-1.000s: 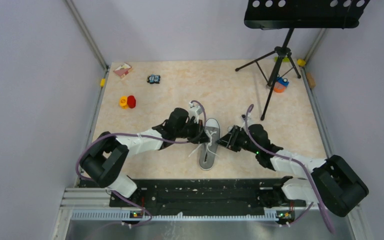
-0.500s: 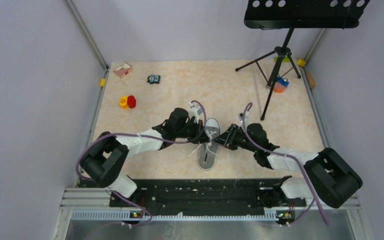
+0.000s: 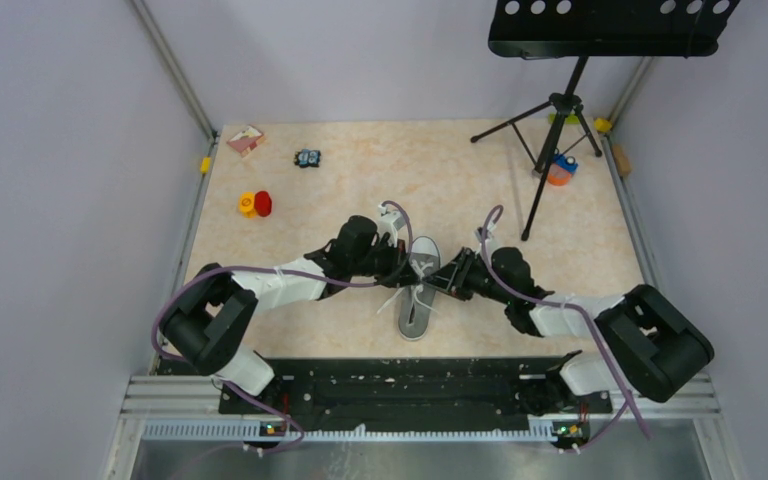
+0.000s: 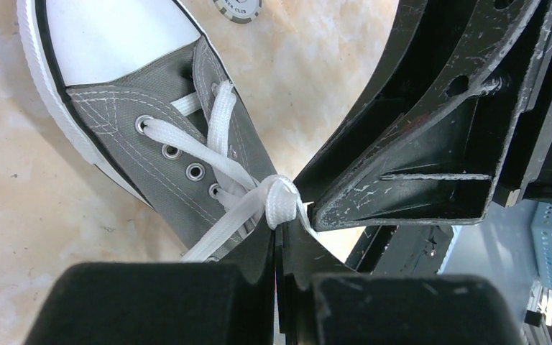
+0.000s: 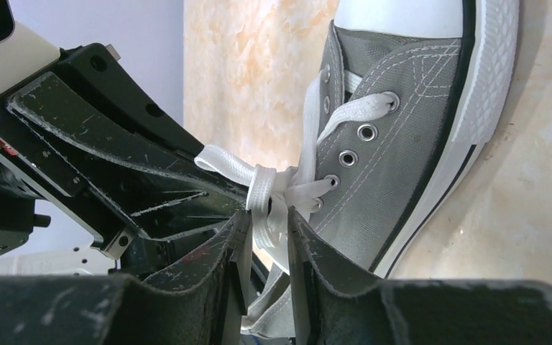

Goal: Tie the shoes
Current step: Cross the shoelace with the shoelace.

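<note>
Top external view: a grey canvas low-top sneaker [image 3: 418, 290] lies mid-table, toe toward twelve o'clock. The left gripper [image 3: 400, 268] is at its nine, the right gripper [image 3: 447, 280] at its three. The left jaws are pressed shut, pinching the white laces [image 4: 215, 154] at one crossed knot, and the right stand narrow, still part open around them. Bow loops remain to be made, I judge. A round token [image 4: 237, 6] seemingly reads "CLUB".

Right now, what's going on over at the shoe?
Both arms are working on the shoe in the middle of the table. The left gripper is shut on the laces just below a wrapped knot. The right gripper comes in from the opposite side, with the laces filling the gap between its fingers. It isn't gripping them yet. No finished bow shows.
</note>
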`<state>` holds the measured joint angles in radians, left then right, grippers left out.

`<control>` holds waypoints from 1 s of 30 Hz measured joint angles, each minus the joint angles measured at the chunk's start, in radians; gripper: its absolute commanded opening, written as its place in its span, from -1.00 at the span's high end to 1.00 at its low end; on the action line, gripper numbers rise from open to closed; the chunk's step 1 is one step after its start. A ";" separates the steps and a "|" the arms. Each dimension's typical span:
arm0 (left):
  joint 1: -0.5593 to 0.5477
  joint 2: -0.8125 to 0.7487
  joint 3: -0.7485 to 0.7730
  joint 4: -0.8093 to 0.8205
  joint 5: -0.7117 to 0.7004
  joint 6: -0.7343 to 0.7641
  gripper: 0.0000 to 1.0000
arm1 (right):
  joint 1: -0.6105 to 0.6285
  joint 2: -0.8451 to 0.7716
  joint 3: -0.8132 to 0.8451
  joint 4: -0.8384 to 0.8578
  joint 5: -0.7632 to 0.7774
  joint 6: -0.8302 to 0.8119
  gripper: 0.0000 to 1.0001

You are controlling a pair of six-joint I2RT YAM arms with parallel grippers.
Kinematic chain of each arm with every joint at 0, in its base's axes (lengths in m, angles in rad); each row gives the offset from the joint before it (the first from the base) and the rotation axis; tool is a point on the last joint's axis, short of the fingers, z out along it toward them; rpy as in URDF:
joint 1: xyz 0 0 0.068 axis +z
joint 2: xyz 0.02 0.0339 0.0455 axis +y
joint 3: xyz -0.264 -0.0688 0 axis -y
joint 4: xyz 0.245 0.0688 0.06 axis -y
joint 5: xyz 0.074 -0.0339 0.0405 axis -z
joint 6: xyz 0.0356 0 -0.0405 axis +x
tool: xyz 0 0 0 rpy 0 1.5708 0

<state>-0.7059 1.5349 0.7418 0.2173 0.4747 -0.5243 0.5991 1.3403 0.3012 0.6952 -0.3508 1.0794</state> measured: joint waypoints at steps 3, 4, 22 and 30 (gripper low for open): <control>0.000 0.000 0.000 0.000 0.000 0.000 1.00 | 0.000 0.018 0.000 0.021 -0.004 0.010 0.53; 0.000 0.000 0.000 0.000 0.000 0.000 1.00 | 0.000 0.023 0.000 0.026 -0.005 0.014 0.56; 0.000 0.000 0.000 0.000 0.000 0.000 1.00 | 0.000 0.064 -0.034 0.131 -0.011 0.066 0.88; 0.000 0.000 0.000 -0.002 -0.001 0.002 1.00 | 0.000 0.090 -0.034 0.150 -0.011 0.069 0.64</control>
<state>-0.7055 1.5345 0.7418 0.2157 0.4736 -0.5228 0.5987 1.4300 0.2672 0.8448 -0.3618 1.1481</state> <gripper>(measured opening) 0.008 0.177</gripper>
